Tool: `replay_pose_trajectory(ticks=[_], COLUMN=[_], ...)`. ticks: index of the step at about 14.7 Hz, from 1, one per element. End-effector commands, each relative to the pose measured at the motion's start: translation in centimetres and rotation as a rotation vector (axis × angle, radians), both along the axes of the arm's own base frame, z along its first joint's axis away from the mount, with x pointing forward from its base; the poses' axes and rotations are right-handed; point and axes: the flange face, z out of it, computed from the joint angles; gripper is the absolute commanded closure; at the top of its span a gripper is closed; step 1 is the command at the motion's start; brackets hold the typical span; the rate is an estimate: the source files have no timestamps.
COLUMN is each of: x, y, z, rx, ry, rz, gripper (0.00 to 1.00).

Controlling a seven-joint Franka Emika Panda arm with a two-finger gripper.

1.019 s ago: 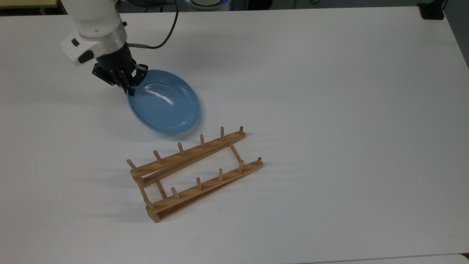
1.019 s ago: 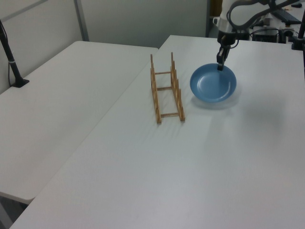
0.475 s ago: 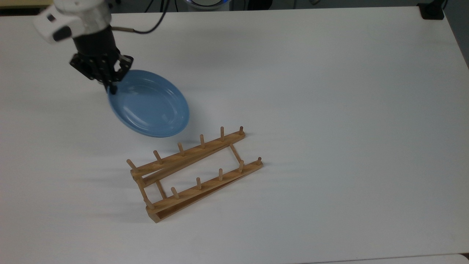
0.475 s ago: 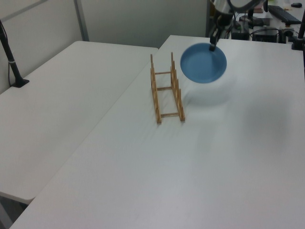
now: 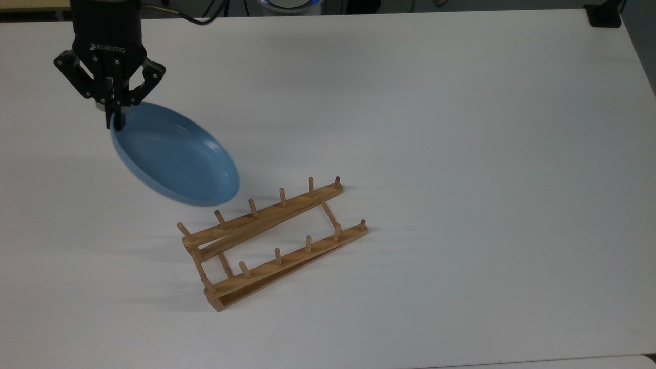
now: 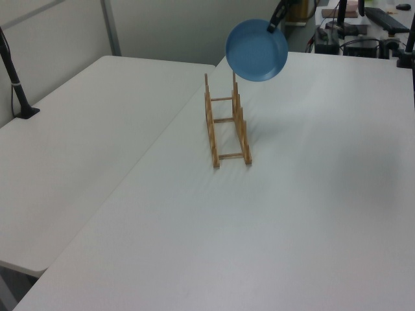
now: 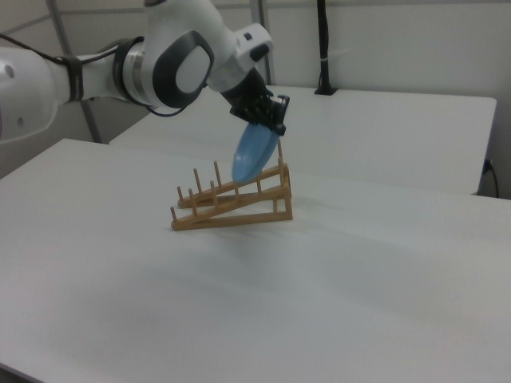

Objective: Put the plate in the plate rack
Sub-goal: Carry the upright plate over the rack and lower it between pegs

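while the pincer [image 5: 117, 122] grips its rim, the plate [image 5: 174, 154] hangs tilted above the plate rack [image 5: 271, 241].

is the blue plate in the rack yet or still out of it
Out. The round light-blue plate hangs tilted in the air, pinched at its rim by the gripper, above the light-brown wooden peg rack, whose slots are empty.

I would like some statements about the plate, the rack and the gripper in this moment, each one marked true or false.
1. The gripper holds the plate by its rim. True.
2. The plate lies flat on the table. False: it hangs tilted in the air, clear of the table.
3. The plate rack holds no plate between its pegs. True.
4. The plate rack lies tipped on its side. False: it stands with its pegs pointing up.
5. The plate is red. False: it is light blue.
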Motion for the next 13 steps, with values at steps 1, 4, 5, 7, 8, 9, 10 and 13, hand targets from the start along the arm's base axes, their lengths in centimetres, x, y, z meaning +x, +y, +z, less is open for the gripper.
replay_pose_trajectory(ticks=[1,4,5,7,8,9,10,13], x=[0.7,1.3,1.4,1.8,1.9,2.0,2.5,3.3], y=[2.6,6.0,6.7,8.8,9.6,10.2,10.7,11.2], z=[1.1,0.8,0.8,0.2,-0.1,-0.3,-1.5,-4.0], rx=[-0.130,-0.177,-0.181,-0.206,-0.222,-0.225,-0.246,-0.280], ry=[-0.110,-0.193,-0.221,-0.273,-0.301,-0.335,-0.365,-0.406], rz=[-0.084,-0.185,-0.217,-0.248,-0.262,-0.286,-0.307,-0.326], gripper=[1.00,1.00,1.00,1.00,1.00,1.00,1.00,1.00])
